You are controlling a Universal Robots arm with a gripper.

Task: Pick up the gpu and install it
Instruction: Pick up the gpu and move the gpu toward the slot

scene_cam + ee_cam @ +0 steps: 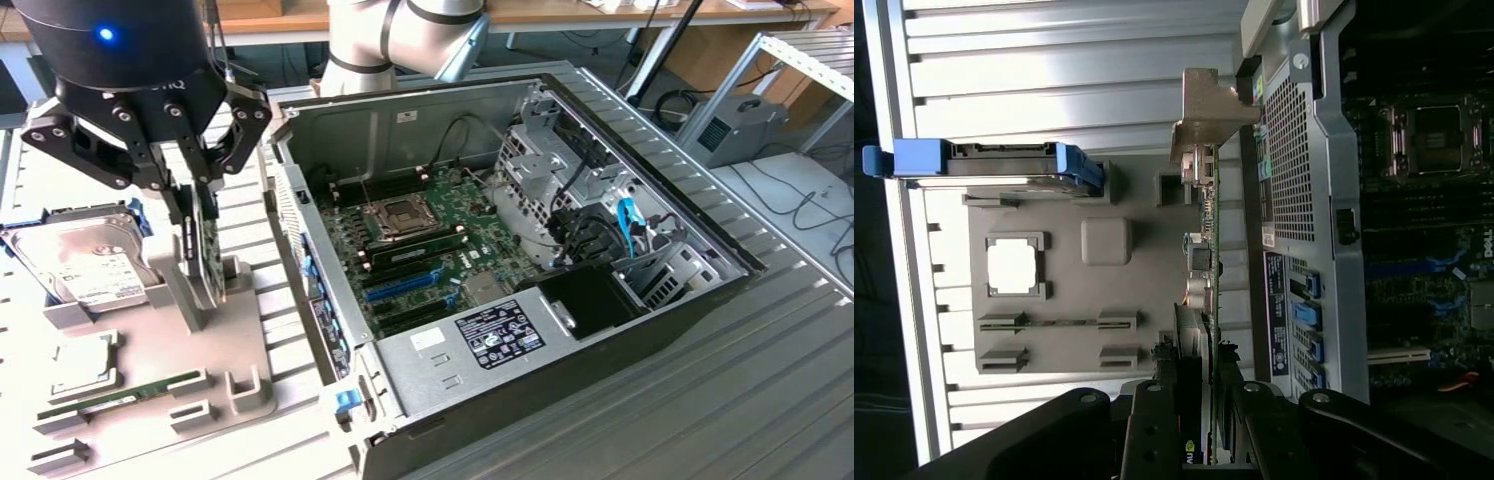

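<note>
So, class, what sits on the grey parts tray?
A hard drive, a processor chip, a RAM stick, and the gpu upright in a holder, gripper clamped on it. The holder hides the gpu's bottom edge.

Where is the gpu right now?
The gpu stands upright in the grey holder on the exterior view's left, beside the hard drive, clasped by the pincer.

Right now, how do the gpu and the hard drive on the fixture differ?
The gpu stands on edge in its slot, clamped by the gripper; the hard drive also stands on edge, untouched. The gpu is a thin card; the hard drive is boxy with a white label. Both sit in the grey fixture.
</note>
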